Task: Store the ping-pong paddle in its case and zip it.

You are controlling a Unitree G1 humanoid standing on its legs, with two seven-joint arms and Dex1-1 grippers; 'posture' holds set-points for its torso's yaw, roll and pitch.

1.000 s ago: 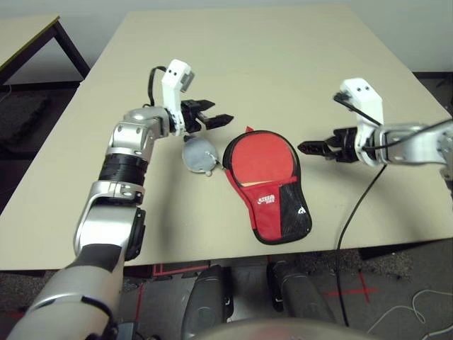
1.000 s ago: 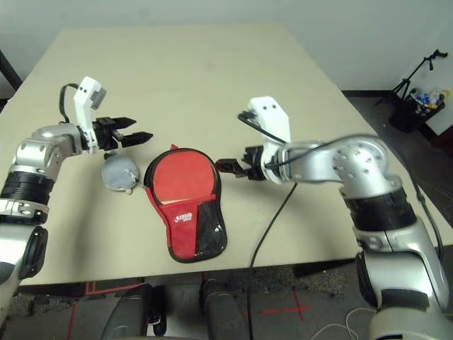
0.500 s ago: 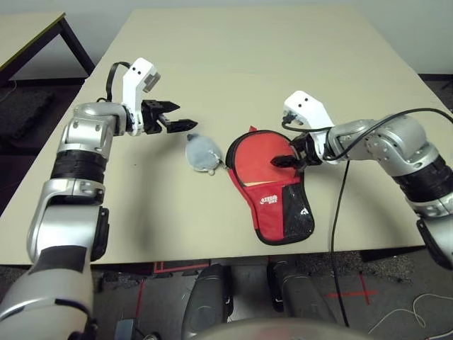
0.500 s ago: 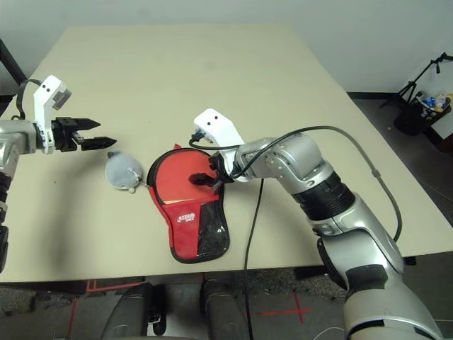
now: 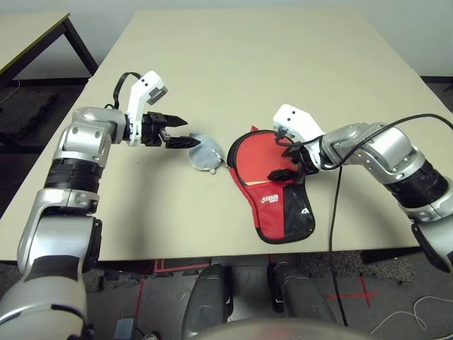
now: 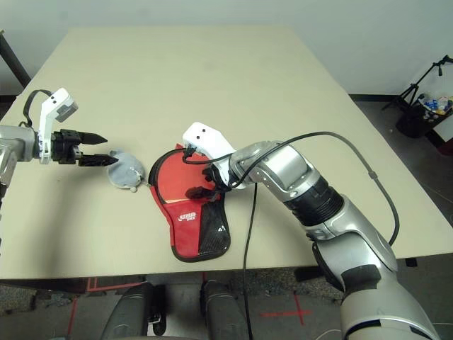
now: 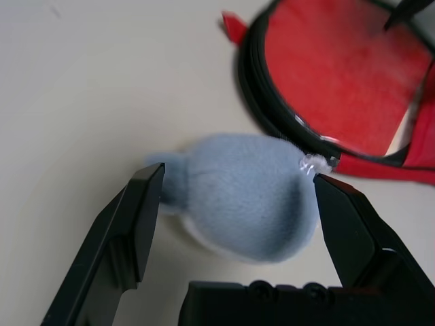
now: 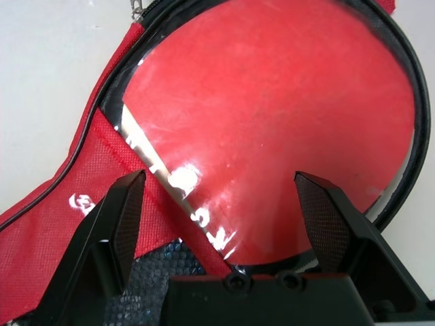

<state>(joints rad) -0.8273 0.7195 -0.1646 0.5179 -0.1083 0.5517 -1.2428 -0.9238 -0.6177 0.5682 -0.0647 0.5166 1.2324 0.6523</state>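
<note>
Indoors, a broad, pale beige table [image 5: 233, 64] stretches from the robot toward a light grey wall [image 6: 340, 57], its matte top catching soft shadows beneath the arms. Near its front edge, right of centre, the ping-pong paddle [image 8: 272, 102] lies within its red case [image 5: 269, 225], the round red face showing through a glossy clear window above a white logo and black mesh. A small grey pouch [image 5: 205, 152] rests just left of it. The left gripper [image 7: 239, 172] hovers by the pouch, its claw spread wide and empty; the right gripper [image 8: 219, 175], likewise open and holding nothing, is poised over the case. A black cable [image 5: 334, 237] drops over the near edge to a dark grey floor [image 5: 382, 283] marked with red tape [image 5: 364, 287]. At far left stands another table [image 5: 28, 32], a dark mat [image 5: 28, 110] below; at far right, a black tripod [image 6: 417, 85] stands beside a bin [image 6: 414, 122] of colourful items.
</note>
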